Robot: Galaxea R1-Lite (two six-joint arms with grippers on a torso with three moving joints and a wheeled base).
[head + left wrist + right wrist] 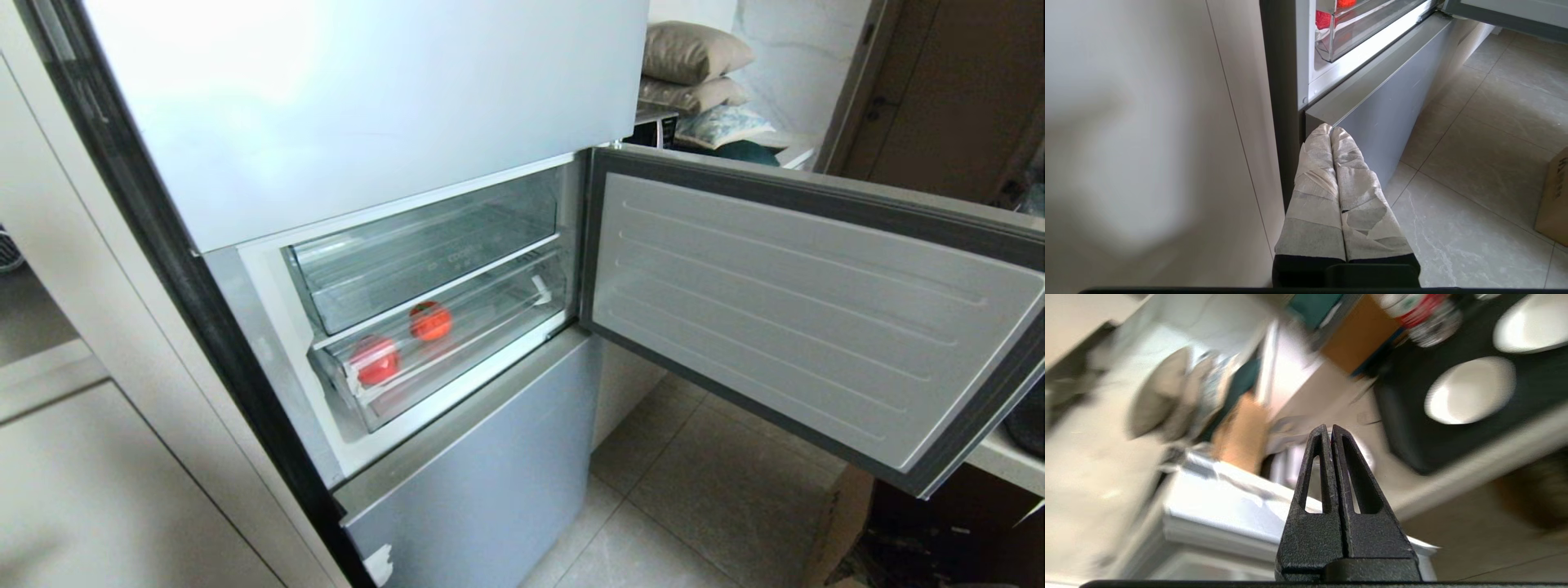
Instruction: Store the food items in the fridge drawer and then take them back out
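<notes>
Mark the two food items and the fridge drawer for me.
Orange-red food item (430, 320), head view: middle of its body.
Red food item (375, 360), head view: middle of its body.
Fridge drawer (424, 388), head view: clear front lip.

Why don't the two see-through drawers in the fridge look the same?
The lower drawer holds two round red foods; the upper drawer looks empty. The lower drawer also sticks out a bit farther than the upper drawer. Both are clear plastic, behind the same open door.
</notes>
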